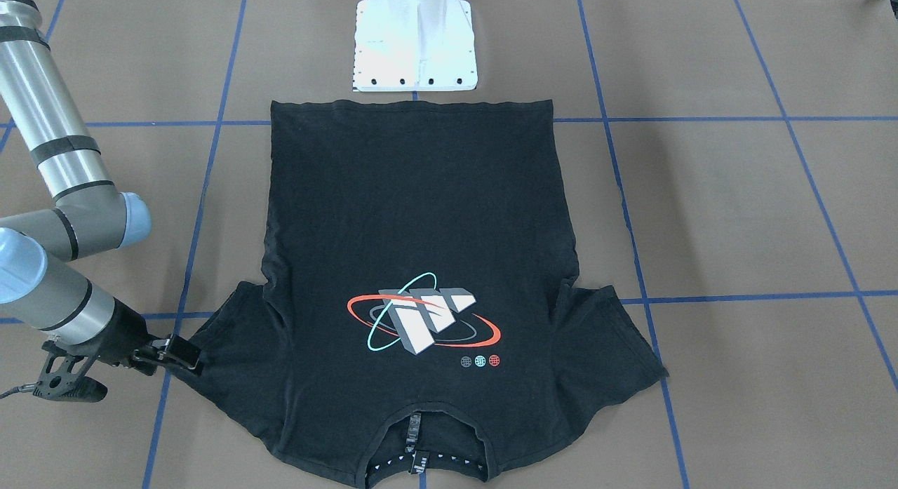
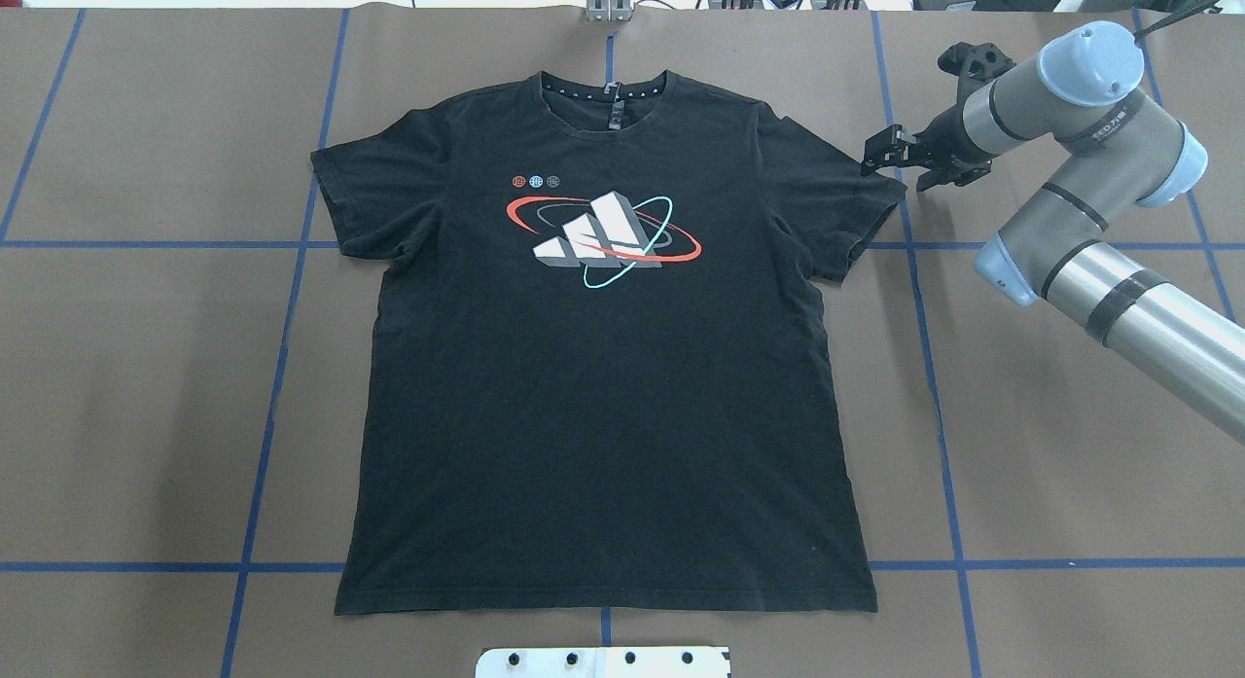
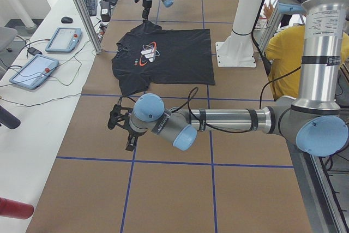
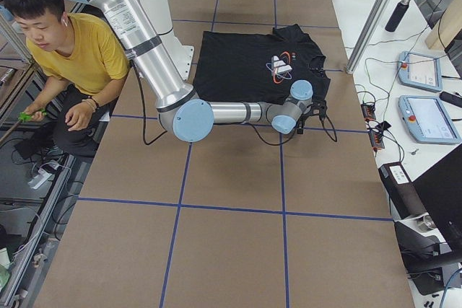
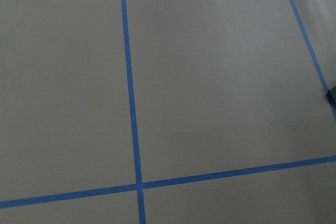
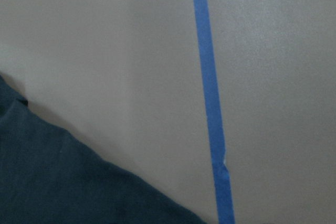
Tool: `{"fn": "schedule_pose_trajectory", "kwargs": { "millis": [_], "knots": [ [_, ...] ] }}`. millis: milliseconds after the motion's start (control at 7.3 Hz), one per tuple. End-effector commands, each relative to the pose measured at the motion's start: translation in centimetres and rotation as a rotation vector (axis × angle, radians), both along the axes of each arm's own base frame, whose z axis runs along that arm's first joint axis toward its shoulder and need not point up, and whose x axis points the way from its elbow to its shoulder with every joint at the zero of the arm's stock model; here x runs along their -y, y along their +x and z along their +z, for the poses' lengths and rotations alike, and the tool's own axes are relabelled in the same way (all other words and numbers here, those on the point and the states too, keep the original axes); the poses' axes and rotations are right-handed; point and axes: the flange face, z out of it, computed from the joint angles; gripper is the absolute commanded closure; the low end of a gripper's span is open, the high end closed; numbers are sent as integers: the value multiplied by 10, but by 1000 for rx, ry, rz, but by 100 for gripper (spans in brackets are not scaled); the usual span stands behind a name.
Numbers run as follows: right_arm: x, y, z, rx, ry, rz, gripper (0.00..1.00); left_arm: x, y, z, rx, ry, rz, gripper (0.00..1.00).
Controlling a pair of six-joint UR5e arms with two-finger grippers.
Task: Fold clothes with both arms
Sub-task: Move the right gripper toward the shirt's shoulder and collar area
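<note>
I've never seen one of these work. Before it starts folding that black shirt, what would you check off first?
1. T-shirt lies flat, print up: ok.
2. Right gripper at the tip of the nearest sleeve: ok.
3. Right gripper closed on that sleeve: not yet; cannot tell whether it is starting to close.
4. Left gripper at the other sleeve: not ok; it hangs over bare table, away from the T-shirt.
5. Left gripper open and ready: ok.
6. Person in yellow off the table: ok, sits beside it.
</note>
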Motion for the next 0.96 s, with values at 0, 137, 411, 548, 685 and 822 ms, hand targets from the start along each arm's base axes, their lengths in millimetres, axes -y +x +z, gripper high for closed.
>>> {"fn": "schedule_pose_trajectory", "kwargs": {
  "millis": [0,137,411,548,685,822],
  "knots": [
    [-3,1,0,16,-12,-20,11,0,0,0,0,-1,-1,0],
    [-4,2,2,15,-14,-20,30,0,0,1,0,-3,-1,0],
    [-4,6,-4,25,-11,-16,100,0,0,0,-2,-4,0,0],
    [-6,7,-8,42,-29,-15,100,0,0,-1,-2,-2,-2,0],
    [-14,12,-7,53,-43,-6,100,0,0,-1,-1,-1,-3,0],
    [-20,17,-24,72,-19,-4,100,0,0,-1,-1,-1,-3,0]
  ]
}}
